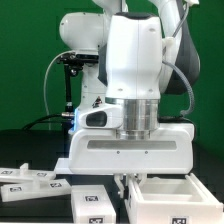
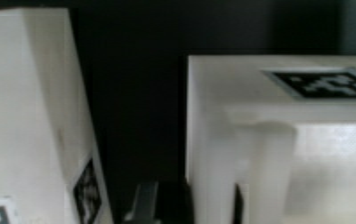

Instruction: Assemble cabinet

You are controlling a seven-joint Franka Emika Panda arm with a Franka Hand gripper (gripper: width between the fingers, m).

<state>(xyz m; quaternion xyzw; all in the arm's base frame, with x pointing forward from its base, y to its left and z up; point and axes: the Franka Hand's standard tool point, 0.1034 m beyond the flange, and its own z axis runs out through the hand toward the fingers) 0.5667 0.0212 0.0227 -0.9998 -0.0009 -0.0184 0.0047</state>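
Cabinet looks light, stiff and slick to us; we'd pinch a thin wall edge. End effector at its wall, opening unclear.

The exterior view faces the arm closely from across the cabinet; the wrist view, blurred, hugs seemingly that same cabinet.

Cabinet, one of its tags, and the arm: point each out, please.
cabinet point(image 1: 165, 200), exterior view, inside of the open white box.
tag point(image 2: 326, 82), wrist view, middle of the black-and-white square on the panel's face.
arm point(image 1: 135, 60), exterior view, the big white link above the hand.
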